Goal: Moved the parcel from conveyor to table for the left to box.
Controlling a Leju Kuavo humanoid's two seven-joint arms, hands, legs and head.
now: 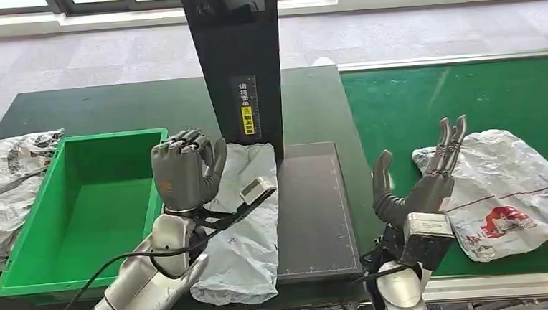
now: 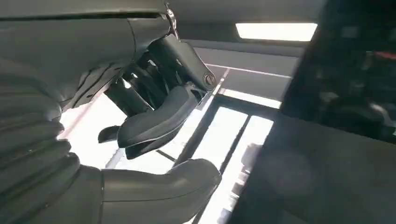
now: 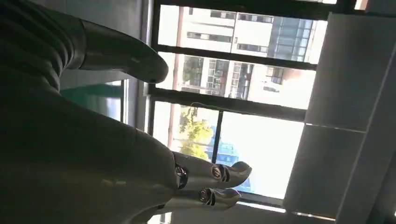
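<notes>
A white parcel with a red logo (image 1: 507, 194) lies on the green conveyor belt (image 1: 462, 100). My right hand (image 1: 422, 182) stands just to its left, fingers straight and apart, holding nothing; the fingertips (image 1: 451, 133) are close to the bag's edge. In the right wrist view the right hand (image 3: 93, 154) points at windows. A pale grey parcel (image 1: 246, 232) lies on the table, partly over the dark pad (image 1: 316, 210). My left hand (image 1: 184, 173) is raised over that parcel's left edge with its fingers curled in on nothing. The left wrist view shows the left hand (image 2: 144, 116) the same way.
A green bin (image 1: 80, 210) stands at the left of the dark green table (image 1: 146, 105). Crumpled pale bags (image 1: 7, 189) lie beyond the bin's left side. A tall black post with a yellow label (image 1: 241, 71) rises behind the pad. A cable runs along my left arm.
</notes>
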